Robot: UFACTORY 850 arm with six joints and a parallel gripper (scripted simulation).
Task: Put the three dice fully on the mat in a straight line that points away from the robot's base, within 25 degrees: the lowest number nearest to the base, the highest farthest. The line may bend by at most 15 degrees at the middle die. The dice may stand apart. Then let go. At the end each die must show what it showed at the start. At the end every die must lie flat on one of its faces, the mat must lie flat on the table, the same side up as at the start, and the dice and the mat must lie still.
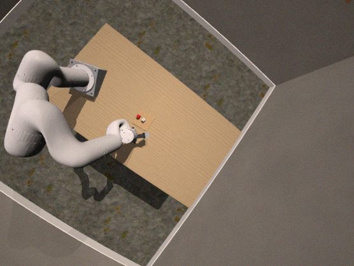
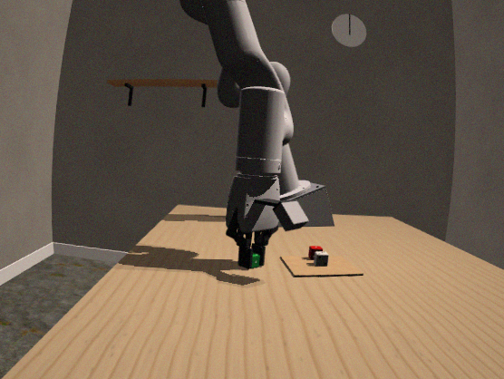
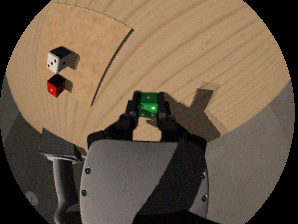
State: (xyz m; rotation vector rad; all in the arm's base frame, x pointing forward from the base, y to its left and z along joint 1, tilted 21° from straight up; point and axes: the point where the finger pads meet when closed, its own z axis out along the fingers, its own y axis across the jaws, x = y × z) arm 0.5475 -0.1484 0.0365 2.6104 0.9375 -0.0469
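My gripper (image 2: 252,262) (image 3: 148,99) points down beside the mat and is shut on the green die (image 2: 256,260) (image 3: 148,107). The green die is between the fingertips, low over the table or on it; I cannot tell which. The thin wooden mat (image 1: 147,125) (image 2: 342,268) (image 3: 100,40) lies flat on the table. A red die (image 1: 138,116) (image 2: 313,252) (image 3: 56,86) and a white die (image 1: 143,119) (image 2: 321,258) (image 3: 58,60) sit on the mat, a small gap apart, the red one nearer to the robot's base. The green die is hidden in the top view.
The robot's base (image 1: 83,79) (image 2: 317,206) stands at the far end of the wooden table (image 1: 178,137) (image 2: 181,331). The arm's wrist hangs close beside the mat's edge. The gripper's shadow falls on the table on the side away from the mat.
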